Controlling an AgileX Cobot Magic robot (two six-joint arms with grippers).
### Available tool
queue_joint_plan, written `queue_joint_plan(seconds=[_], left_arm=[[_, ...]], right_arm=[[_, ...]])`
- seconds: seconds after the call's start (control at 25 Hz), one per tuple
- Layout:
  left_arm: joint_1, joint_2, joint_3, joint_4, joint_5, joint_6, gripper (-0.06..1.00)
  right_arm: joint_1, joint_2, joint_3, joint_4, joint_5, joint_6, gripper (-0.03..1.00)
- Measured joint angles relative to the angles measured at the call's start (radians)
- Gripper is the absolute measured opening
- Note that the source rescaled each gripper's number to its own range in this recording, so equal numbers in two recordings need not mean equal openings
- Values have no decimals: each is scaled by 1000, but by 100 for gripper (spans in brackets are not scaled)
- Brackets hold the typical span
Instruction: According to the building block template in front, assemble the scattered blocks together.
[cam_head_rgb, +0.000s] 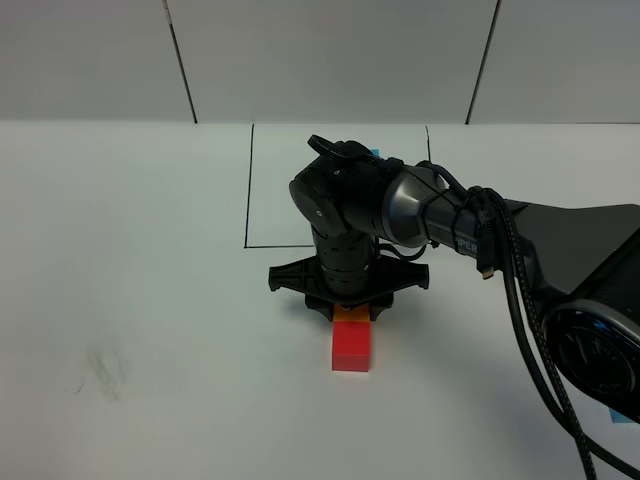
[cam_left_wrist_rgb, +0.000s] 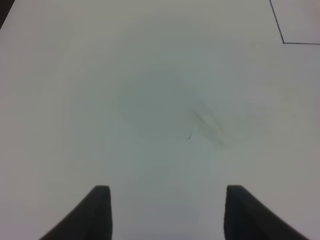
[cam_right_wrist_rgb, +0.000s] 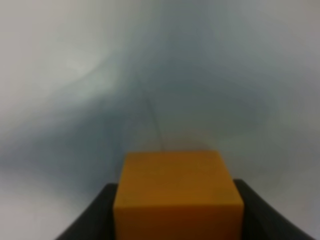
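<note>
Orange cube (cam_right_wrist_rgb: 177, 195) is pinched in the right gripper's (cam_head_rgb: 350, 308) jaws, set at the red cube's (cam_head_rgb: 352, 347) 12 o'clock face, seemingly touching; the left gripper (cam_left_wrist_rgb: 167, 210) is seen spread over bare table (cam_head_rgb: 150, 300).

Right arm (cam_head_rgb: 440, 215): black and grey housing; comes in from the right edge of the exterior high view and reaches to the middle; wrist bent steeply downward; black cables (cam_head_rgb: 520, 290) run along the forearm

Right end effector (cam_head_rgb: 350, 306): points straight down at the worktop (cam_head_rgb: 150, 300); both dark fingers clamped against opposite sides of an orange cube (cam_right_wrist_rgb: 177, 195)

Left end effector (cam_left_wrist_rgb: 168, 194): seen only in its own wrist view; two dark fingers (cam_left_wrist_rgb: 100, 210) parted, gripping nothing; held above the worktop, clear of the surface
</note>
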Motion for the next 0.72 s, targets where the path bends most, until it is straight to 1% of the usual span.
queue_joint_plan(seconds=[0.72], left_arm=[[0,0,0,0,0,0,57]], right_arm=[[0,0,0,1,0,8,46]])
